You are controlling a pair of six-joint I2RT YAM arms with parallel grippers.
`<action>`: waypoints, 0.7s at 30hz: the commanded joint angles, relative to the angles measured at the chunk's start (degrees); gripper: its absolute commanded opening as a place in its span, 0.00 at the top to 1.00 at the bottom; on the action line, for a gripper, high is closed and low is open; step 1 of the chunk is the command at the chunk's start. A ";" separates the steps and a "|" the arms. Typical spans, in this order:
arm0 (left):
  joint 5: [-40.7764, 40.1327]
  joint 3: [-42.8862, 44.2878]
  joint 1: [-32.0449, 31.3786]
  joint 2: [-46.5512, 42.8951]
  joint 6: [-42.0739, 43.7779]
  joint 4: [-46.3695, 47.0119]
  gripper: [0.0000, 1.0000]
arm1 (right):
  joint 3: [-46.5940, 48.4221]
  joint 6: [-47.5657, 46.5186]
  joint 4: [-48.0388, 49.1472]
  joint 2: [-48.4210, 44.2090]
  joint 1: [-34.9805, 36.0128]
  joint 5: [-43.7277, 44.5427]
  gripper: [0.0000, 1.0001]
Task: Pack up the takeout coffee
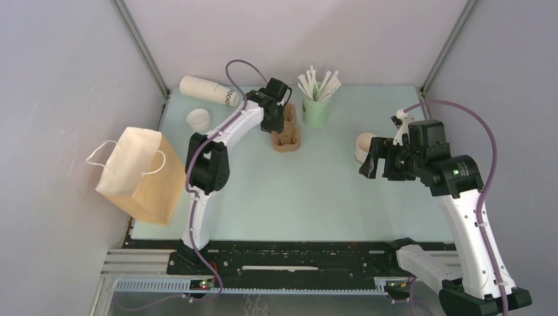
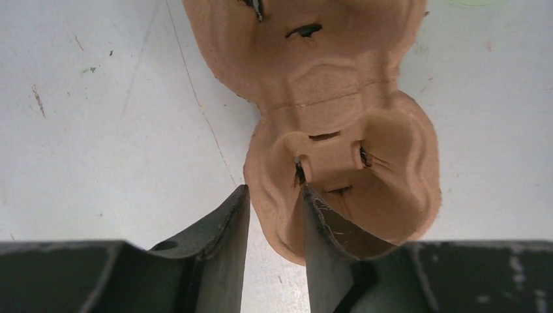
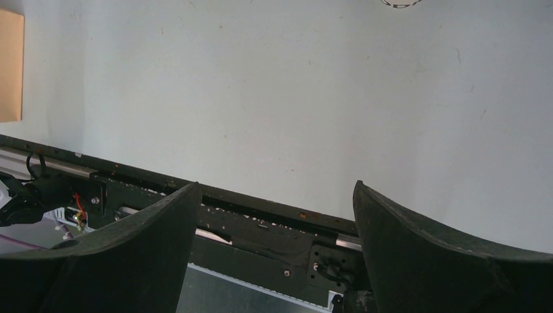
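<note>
The takeout coffee cup (image 1: 364, 146), small and cream-white, stands upright at the right of the table. Its white round lid (image 1: 198, 118) lies far off at the back left. My right gripper (image 1: 370, 164) hovers just in front of the cup, open and empty (image 3: 275, 185); only a sliver of the cup's base (image 3: 401, 2) shows in the right wrist view. My left gripper (image 1: 279, 120) is down on a brown pulp cup carrier (image 1: 287, 137). Its fingers straddle one wall of the near pocket (image 2: 274, 190) and are closing on the carrier (image 2: 339, 85).
A tan paper bag (image 1: 141, 174) with white handles stands at the left edge. A long stack of nested cups (image 1: 209, 90) lies at the back left. A pale green cup of white sticks (image 1: 316, 108) stands right of the carrier. The black base rail (image 3: 261, 215) runs along the near edge.
</note>
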 commanded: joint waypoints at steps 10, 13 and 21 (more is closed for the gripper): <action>-5.95 7.07 -0.34 4.26 1.51 -1.98 0.71 | -0.61 0.65 0.73 -0.97 -0.25 -0.66 0.05; -7.53 7.07 -0.58 3.60 1.68 -2.28 0.73 | -0.66 0.63 0.78 -0.88 -0.29 -0.72 0.05; -9.85 7.35 -1.61 1.69 2.10 -2.40 0.74 | -1.01 0.81 0.97 -0.88 -0.33 -0.98 0.05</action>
